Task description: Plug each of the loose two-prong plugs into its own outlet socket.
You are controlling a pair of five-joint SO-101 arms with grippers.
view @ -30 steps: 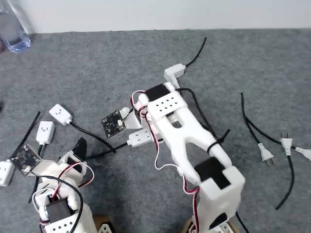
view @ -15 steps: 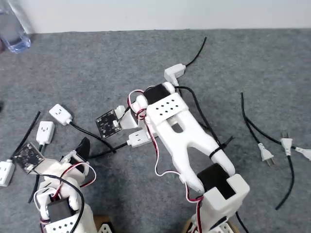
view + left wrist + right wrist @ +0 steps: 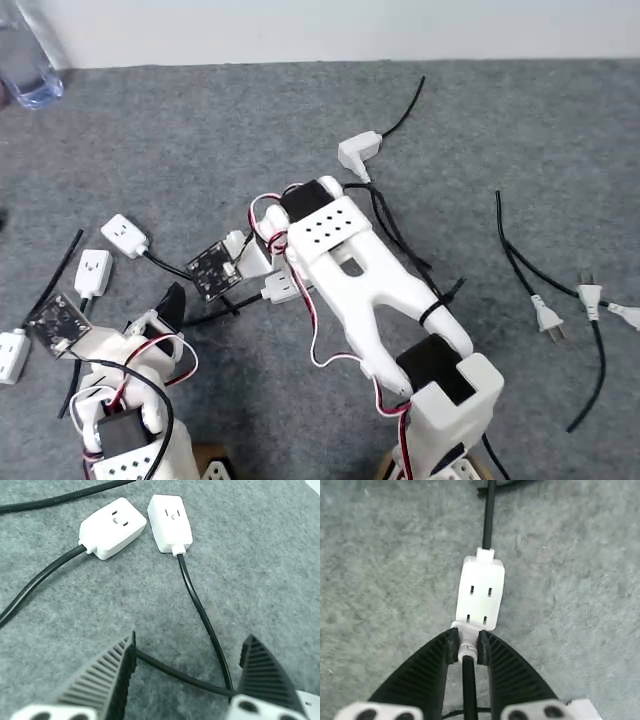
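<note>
Right, the right claw (image 3: 467,641) is pinching a white plug (image 3: 466,650), its tip touching the outlet socket (image 3: 282,290) at centre frame on the desk (image 3: 500,130). Left claw (image 3: 190,647) spread wide, lower left; loose plugs (image 3: 547,318) lie far right.

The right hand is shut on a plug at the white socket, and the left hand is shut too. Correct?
No: the left wrist view shows the left hand open. The right hand is shut on the plug at the white socket.
</note>
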